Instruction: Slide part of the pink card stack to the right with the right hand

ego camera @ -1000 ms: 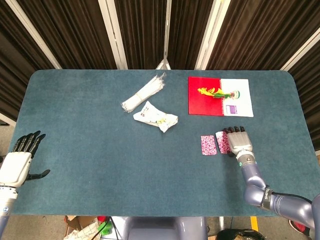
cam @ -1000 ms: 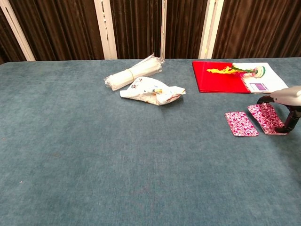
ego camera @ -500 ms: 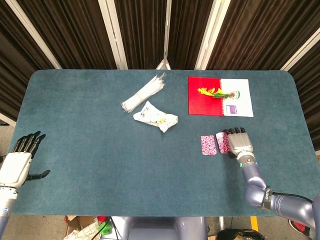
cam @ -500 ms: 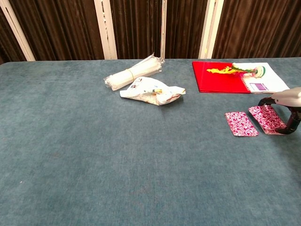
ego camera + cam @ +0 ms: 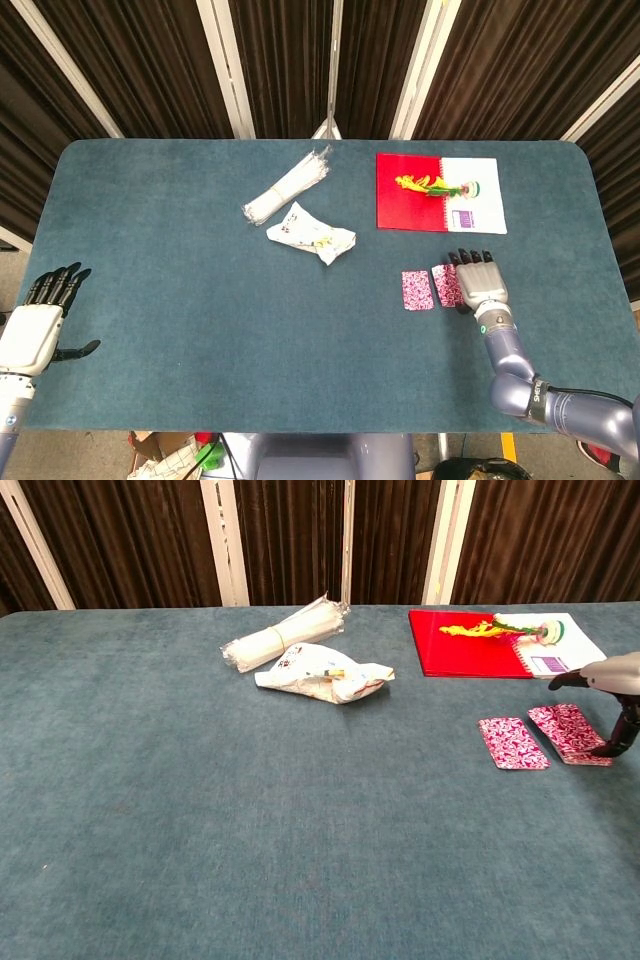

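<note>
Your pink card stack now lies in two parts on the teal worktop (image 5: 200,330), in front of the red notebook (image 5: 408,190). The left part (image 5: 417,290) sits flat and alone; the slid-off part (image 5: 570,732) lies just beside it with a narrow strip of cloth between them, and your right robot hand (image 5: 480,282) hangs over its right edge.

That right robot hand is spread flat, palm down, fingers pointing away from you. In the chest view its thumb (image 5: 618,738) reaches down to the near right corner of the slid-off part; whether it is really pressing there is hard to tell. It pinches nothing.

Expect these cards to be thin, light and fairly stiff, with slick faces, so they should shear easily off one another. The felt-like cloth probably grips the bottom card more than the cards grip each other. So don't try to pinch an edge: press lightly from above on the top face, near the middle, and drag sideways. Push too hard and the cards may fan out.

Your left robot hand (image 5: 38,322) hovers over the far left edge, fingers apart, holding nothing.
</note>
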